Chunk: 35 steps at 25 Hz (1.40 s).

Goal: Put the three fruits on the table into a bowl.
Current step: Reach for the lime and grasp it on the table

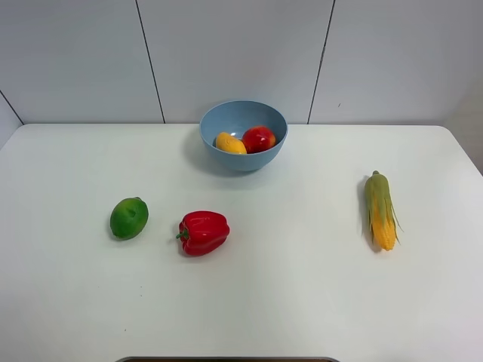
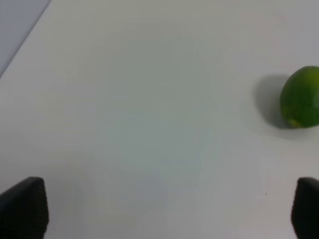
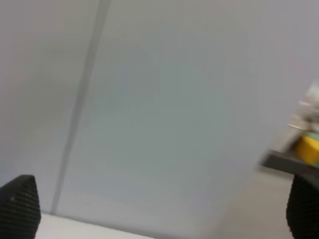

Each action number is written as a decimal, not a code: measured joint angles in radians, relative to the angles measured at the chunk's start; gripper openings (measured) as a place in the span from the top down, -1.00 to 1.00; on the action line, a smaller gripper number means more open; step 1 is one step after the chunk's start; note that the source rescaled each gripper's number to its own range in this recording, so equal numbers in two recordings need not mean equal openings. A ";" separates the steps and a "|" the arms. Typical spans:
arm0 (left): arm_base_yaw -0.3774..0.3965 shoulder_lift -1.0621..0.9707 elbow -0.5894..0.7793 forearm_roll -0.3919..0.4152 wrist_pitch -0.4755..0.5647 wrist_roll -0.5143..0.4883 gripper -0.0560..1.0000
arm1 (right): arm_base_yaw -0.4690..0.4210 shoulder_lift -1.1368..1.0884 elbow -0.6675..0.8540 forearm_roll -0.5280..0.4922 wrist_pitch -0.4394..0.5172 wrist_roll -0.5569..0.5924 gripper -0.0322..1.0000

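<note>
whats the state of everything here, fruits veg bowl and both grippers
bowl: upright on the table, holding two fruits
mango: in the bowl
peach: in the bowl, touching the mango
lime: on the table, not yet in the bowl
bell pepper: on its side on the table
corn cob: lying flat, husk partly on
left gripper: open, empty
right gripper: open, empty

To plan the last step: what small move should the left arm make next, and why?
Probably the left gripper, jaws wide open, should shift sideways until the round green lime lies between them. The oblong yellow-orange mango and the round red peach are already in the light-blue plastic bowl; of the fruits, only the lime lies on the white table, on the left arm's side.
</note>
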 joint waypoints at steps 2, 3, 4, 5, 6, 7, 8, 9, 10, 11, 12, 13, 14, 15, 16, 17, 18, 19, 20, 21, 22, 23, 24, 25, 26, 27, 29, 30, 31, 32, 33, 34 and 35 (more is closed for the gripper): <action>0.000 0.000 0.000 0.000 0.000 0.000 -1.00 | -0.060 -0.058 -0.001 0.028 0.014 -0.016 -1.00; 0.000 0.000 0.000 0.000 0.000 0.000 -1.00 | -0.084 -0.086 -0.001 0.045 0.016 -0.019 -1.00; 0.000 0.000 0.000 0.000 0.000 0.000 -1.00 | -0.102 -0.108 -0.001 0.061 0.021 -0.021 -1.00; 0.000 0.000 0.000 0.000 0.000 0.000 -1.00 | -0.119 -0.129 -0.002 0.077 0.030 -0.021 -1.00; 0.000 0.000 0.000 0.000 0.000 0.000 -1.00 | -0.141 -0.155 -0.002 0.100 0.041 -0.021 -1.00; 0.000 0.000 0.000 0.000 0.000 0.000 -1.00 | -0.154 -0.173 -0.002 0.116 0.055 -0.022 -1.00; 0.000 0.000 0.000 0.000 0.000 0.000 -1.00 | -0.168 -0.194 -0.002 0.130 0.070 -0.022 -1.00; 0.000 0.000 0.000 0.000 0.000 0.000 -1.00 | -0.178 -0.214 -0.002 0.148 0.088 -0.022 -1.00; 0.000 0.000 0.000 0.000 0.000 0.000 -1.00 | -0.184 -0.233 -0.003 0.157 0.109 -0.022 -1.00; 0.000 0.000 0.000 0.000 0.000 0.000 -1.00 | -0.187 -0.247 -0.003 0.168 0.126 -0.022 -1.00; 0.000 0.000 0.000 0.000 0.000 0.000 -1.00 | -0.187 -0.264 -0.003 0.178 0.143 -0.022 -1.00; 0.000 0.000 0.000 0.000 0.000 0.000 -1.00 | -0.187 -0.279 -0.003 0.185 0.165 -0.022 -1.00; 0.000 0.000 0.000 0.000 0.000 0.000 -1.00 | -0.187 -0.294 -0.003 0.191 0.189 -0.021 -1.00; 0.000 0.000 0.000 0.000 0.000 0.000 -1.00 | -0.187 -0.305 -0.003 0.195 0.212 -0.020 -1.00; 0.000 0.000 0.000 0.000 0.000 0.000 -1.00 | -0.187 -0.320 0.003 0.200 0.237 -0.018 -1.00; 0.000 0.000 0.000 0.000 0.000 0.000 -1.00 | -0.187 -0.337 0.013 0.201 0.264 -0.014 -1.00; 0.000 0.000 0.000 0.000 0.000 0.000 -1.00 | -0.187 -0.353 0.034 0.201 0.276 -0.009 -1.00; 0.000 0.000 0.000 0.000 0.000 0.000 -1.00 | -0.187 -0.377 0.064 0.201 0.288 0.000 -1.00; 0.000 0.000 0.000 0.000 0.000 0.000 -1.00 | -0.187 -0.404 0.094 0.201 0.296 0.009 -1.00; 0.000 0.000 0.000 0.000 0.000 0.000 -1.00 | -0.187 -0.433 0.136 0.201 0.298 0.013 -1.00; 0.000 0.000 0.000 0.000 0.000 0.000 -1.00 | -0.187 -0.459 0.182 0.201 0.299 0.023 -1.00; 0.000 0.000 0.000 0.000 0.000 0.000 -1.00 | -0.187 -0.489 0.222 0.201 0.302 0.033 -1.00; 0.000 0.000 0.000 0.000 0.000 0.000 -1.00 | -0.187 -0.519 0.271 0.202 0.302 0.046 -1.00; 0.000 0.000 0.000 0.000 0.000 0.000 -1.00 | -0.187 -0.543 0.322 0.202 0.302 0.054 -1.00; 0.000 0.000 0.000 0.000 0.000 0.000 -1.00 | -0.187 -0.569 0.371 0.204 0.302 0.060 -1.00; 0.000 0.000 0.000 0.000 0.000 0.000 -1.00 | -0.187 -0.595 0.410 0.204 0.304 0.067 -1.00; 0.000 0.000 0.000 0.000 0.000 0.000 -1.00 | -0.187 -0.638 0.502 0.204 0.304 0.085 -1.00; 0.000 0.000 0.000 0.000 0.000 0.000 -1.00 | -0.187 -0.659 0.544 0.204 0.303 0.085 -1.00; 0.000 0.000 0.000 0.000 0.000 0.000 -1.00 | -0.187 -0.680 0.579 0.204 0.299 0.085 -1.00; 0.000 0.000 0.000 0.000 0.000 0.000 -1.00 | -0.187 -0.697 0.619 0.204 0.292 0.085 -1.00; 0.000 0.000 0.000 0.000 0.000 0.000 -1.00 | -0.187 -0.718 0.659 0.204 0.290 0.085 -1.00; 0.000 0.000 0.000 0.000 0.000 0.000 -1.00 | -0.187 -0.739 0.696 0.205 0.290 0.085 -1.00; 0.000 0.000 0.000 0.000 0.000 0.000 -1.00 | -0.187 -0.758 0.725 0.206 0.290 0.085 -1.00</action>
